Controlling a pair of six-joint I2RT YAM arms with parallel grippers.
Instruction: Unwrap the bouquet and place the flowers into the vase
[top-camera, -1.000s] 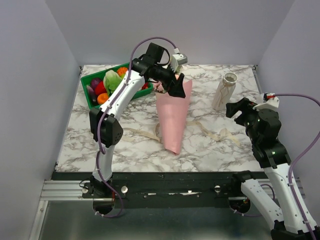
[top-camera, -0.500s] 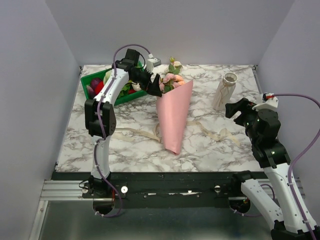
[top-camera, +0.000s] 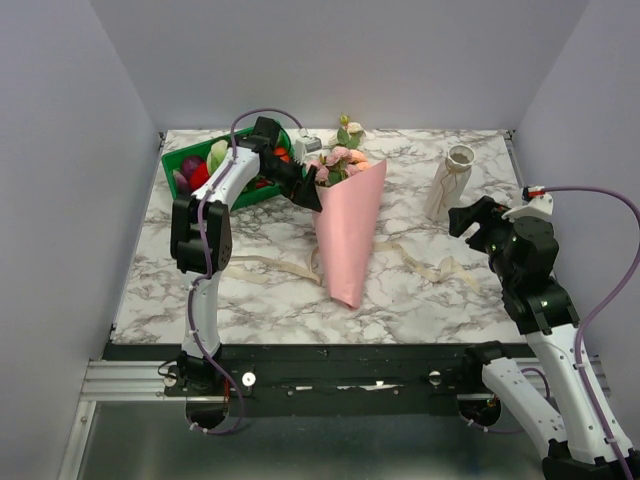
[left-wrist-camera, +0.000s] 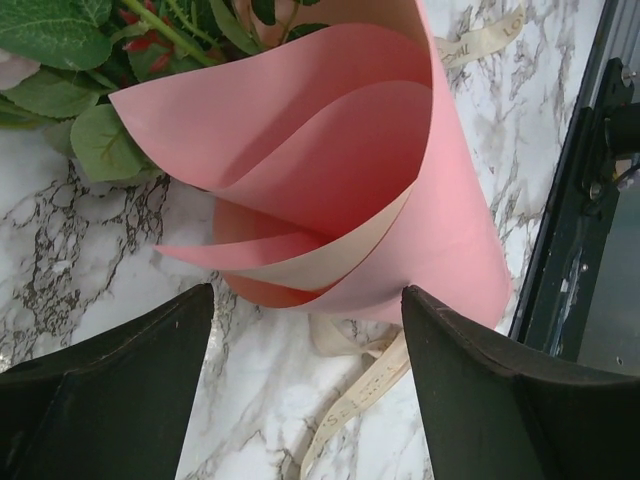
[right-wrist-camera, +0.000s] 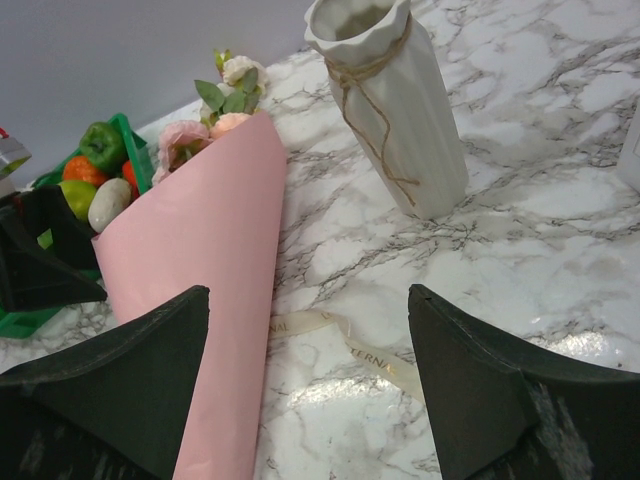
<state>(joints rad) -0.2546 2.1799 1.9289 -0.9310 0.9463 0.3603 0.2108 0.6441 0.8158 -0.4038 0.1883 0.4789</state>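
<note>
Jaws on both arms stand apart, empty. Left of the vase (top-camera: 447, 183), the bouquet (top-camera: 346, 215) lies on the table (top-camera: 200, 290), paper cone (left-wrist-camera: 400, 200) intact, left jaws at its flower end. Closing there could crush the flowers (top-camera: 338, 160) or drag the whole cone.

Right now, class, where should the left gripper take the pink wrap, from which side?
Probably the loose outer flap at the wide mouth of the pink wrap, from the crate side, where the left gripper hovers open: its layers curl apart there.
</note>
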